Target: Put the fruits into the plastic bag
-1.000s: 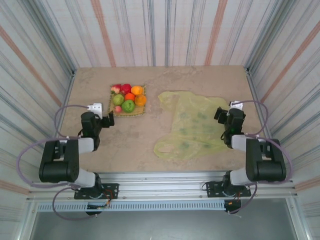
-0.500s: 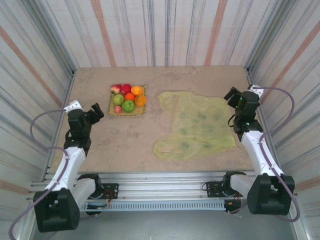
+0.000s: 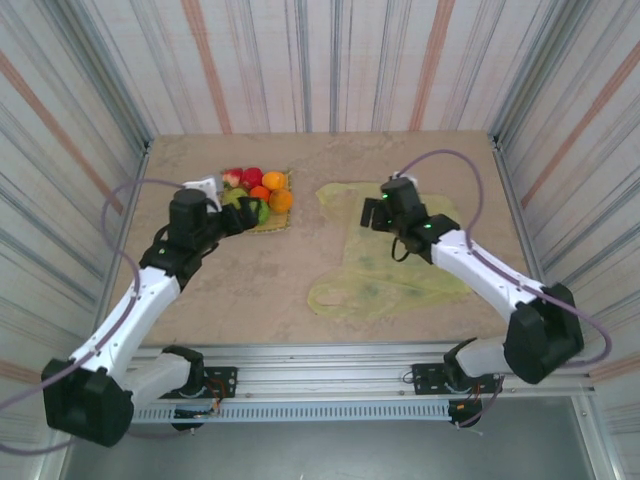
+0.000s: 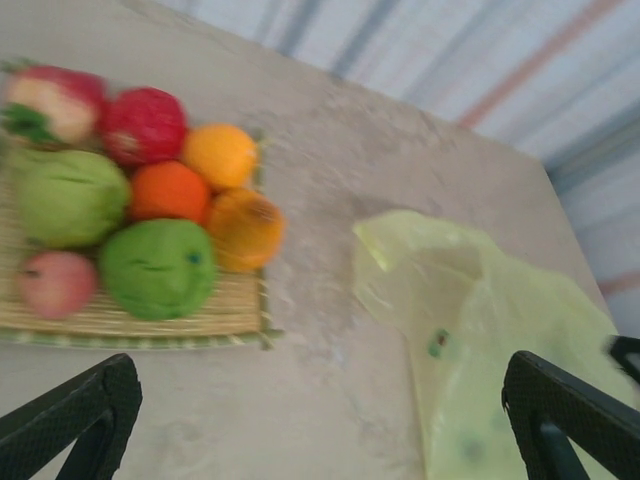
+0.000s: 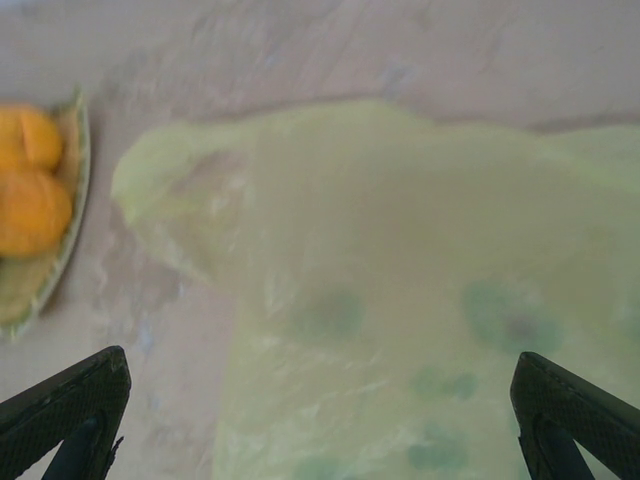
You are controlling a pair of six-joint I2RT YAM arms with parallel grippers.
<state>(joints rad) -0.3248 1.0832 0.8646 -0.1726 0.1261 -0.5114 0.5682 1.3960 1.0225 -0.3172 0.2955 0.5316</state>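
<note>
Top external: spread left pincer (image 3: 238,216) hangs at fruits (image 3: 262,192) beside plastic bag (image 3: 400,262); spread right pincer (image 3: 372,214) above bag, likely to open it.

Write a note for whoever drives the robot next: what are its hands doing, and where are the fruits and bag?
Left gripper: open, empty, over the woven mat's near edge.
Right gripper: open, empty, over the plastic bag's far end.
Fruits: all on the mat. Bag: flat on the table, right of the mat.
Done: nothing bagged. To do: open the bag, move every fruit in.
</note>
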